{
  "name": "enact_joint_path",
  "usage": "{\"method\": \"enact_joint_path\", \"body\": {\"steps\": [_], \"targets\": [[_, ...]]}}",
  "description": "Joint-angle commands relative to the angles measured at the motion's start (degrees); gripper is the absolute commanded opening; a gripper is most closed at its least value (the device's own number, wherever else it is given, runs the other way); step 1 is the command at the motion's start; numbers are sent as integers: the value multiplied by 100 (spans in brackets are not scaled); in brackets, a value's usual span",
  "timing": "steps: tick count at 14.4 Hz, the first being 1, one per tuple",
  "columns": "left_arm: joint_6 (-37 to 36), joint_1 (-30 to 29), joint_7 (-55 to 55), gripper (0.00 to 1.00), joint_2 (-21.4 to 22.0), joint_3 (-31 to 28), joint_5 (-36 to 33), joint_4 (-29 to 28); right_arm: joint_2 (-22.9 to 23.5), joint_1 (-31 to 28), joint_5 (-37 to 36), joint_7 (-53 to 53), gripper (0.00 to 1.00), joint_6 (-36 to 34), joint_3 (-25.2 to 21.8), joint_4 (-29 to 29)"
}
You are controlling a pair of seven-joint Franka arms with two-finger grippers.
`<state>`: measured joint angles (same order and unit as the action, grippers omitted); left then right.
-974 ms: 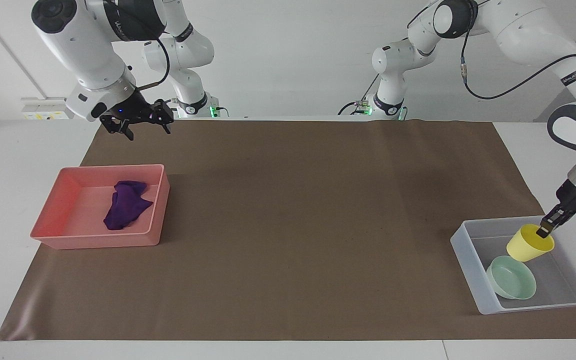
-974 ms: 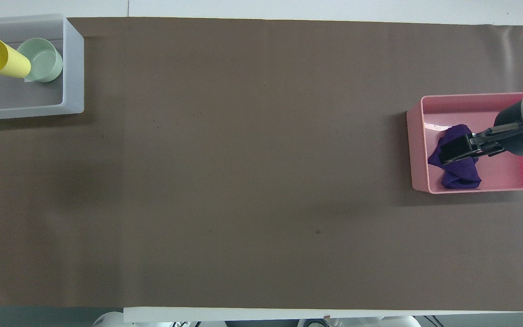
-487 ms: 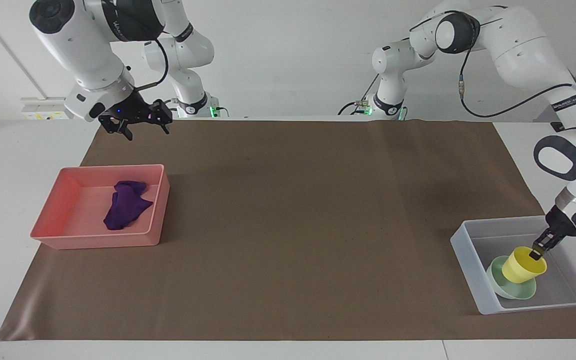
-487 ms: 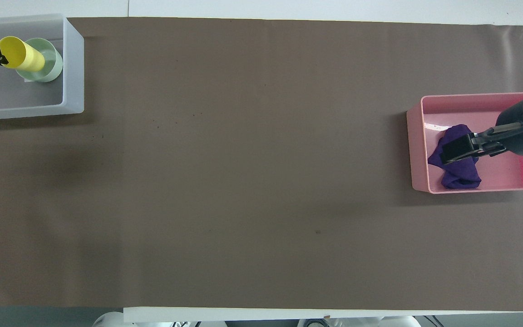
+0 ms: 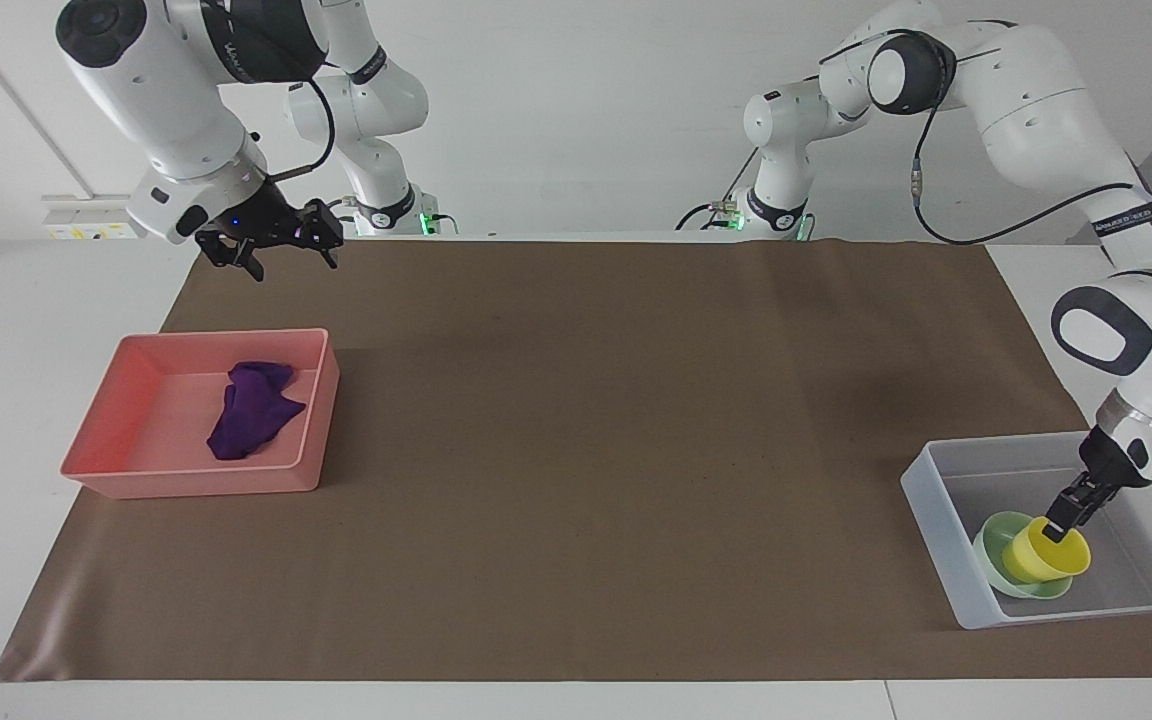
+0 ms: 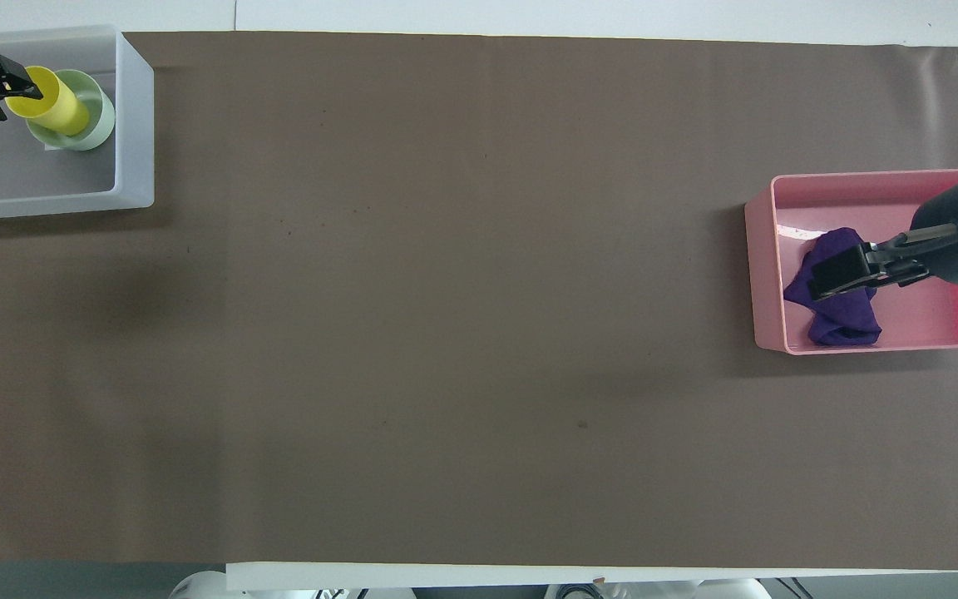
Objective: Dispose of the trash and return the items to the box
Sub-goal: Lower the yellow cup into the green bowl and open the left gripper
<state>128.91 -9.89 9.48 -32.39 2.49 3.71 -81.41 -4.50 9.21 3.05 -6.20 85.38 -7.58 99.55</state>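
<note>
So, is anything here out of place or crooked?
Only the yellow cup: it sits inside the green bowl in the clear bin, apparently leaning, with the left gripper at its rim. The purple cloth lies crumpled in the pink tray.

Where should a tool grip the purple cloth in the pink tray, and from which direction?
Probably from straight above, pinching the raised, bunched fold near the middle of the purple cloth. It lies crumpled and low on the floor of the pink tray, whose walls block any sideways approach, while the wrinkles stand up enough to pinch.
</note>
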Motion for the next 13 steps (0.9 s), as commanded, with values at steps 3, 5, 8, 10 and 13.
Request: {"method": "enact_joint_path", "body": {"steps": [3, 5, 8, 10, 13], "targets": [[-1665, 276, -78, 100, 1064, 50, -398, 189, -165, -68, -6, -118, 100, -30, 11, -6], [-1966, 487, 1, 100, 2029, 41, -397, -818, -165, -77, -6, -136, 100, -12, -7, -6], [-2106, 795, -348, 100, 3604, 50, -423, -2464, -165, -86, 3, -136, 100, -21, -33, -6], [-2762, 892, -613, 100, 3784, 50, -423, -2128, -165, -77, -6, -127, 100, -48, -33, -6], [-4152, 910, -1007, 100, 3108, 76, -432, -589, -165, -77, -6, -101, 100, -39, -33, -6]]}}
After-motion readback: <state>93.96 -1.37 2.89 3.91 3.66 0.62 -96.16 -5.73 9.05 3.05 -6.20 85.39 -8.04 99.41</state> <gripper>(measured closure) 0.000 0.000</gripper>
